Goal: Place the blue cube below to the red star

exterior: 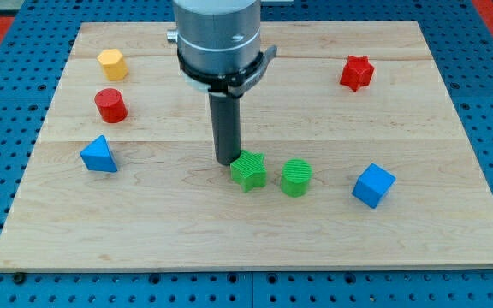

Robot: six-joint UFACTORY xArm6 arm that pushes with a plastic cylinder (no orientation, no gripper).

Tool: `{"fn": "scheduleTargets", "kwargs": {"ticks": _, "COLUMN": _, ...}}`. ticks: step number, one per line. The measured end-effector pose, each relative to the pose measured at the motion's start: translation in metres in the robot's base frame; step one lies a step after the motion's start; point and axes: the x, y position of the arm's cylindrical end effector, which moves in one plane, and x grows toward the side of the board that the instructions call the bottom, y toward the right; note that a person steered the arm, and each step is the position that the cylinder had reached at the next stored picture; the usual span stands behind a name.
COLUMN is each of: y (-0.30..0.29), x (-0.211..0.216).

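Observation:
The blue cube [373,185] sits on the wooden board at the view's lower right. The red star [357,73] lies at the view's upper right, well above the cube. My tip [227,161] stands near the board's middle, just left of and touching or nearly touching the green star [248,171]. The tip is far to the left of the blue cube.
A green cylinder [296,177] stands right of the green star. A yellow hexagonal block [112,64], a red cylinder [110,105] and a blue triangular block [99,155] sit at the view's left. The board's edge [255,267] runs along the bottom.

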Motion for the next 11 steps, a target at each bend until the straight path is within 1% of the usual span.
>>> {"fn": "scheduleTargets", "kwargs": {"ticks": 1, "y": 0.026, "x": -0.009}}
{"fn": "scheduleTargets", "kwargs": {"ticks": 2, "y": 0.051, "x": 0.004}}
{"fn": "scheduleTargets", "kwargs": {"ticks": 4, "y": 0.017, "x": 0.06}}
{"fn": "scheduleTargets", "kwargs": {"ticks": 5, "y": 0.028, "x": 0.079}}
{"fn": "scheduleTargets", "kwargs": {"ticks": 6, "y": 0.087, "x": 0.097}}
{"fn": "scheduleTargets", "kwargs": {"ticks": 7, "y": 0.162, "x": 0.107}}
{"fn": "scheduleTargets", "kwargs": {"ticks": 8, "y": 0.172, "x": 0.063}}
{"fn": "scheduleTargets", "kwargs": {"ticks": 9, "y": 0.198, "x": 0.044}}
{"fn": "scheduleTargets", "kwargs": {"ticks": 10, "y": 0.201, "x": 0.004}}
{"fn": "scheduleTargets", "kwargs": {"ticks": 11, "y": 0.197, "x": -0.005}}
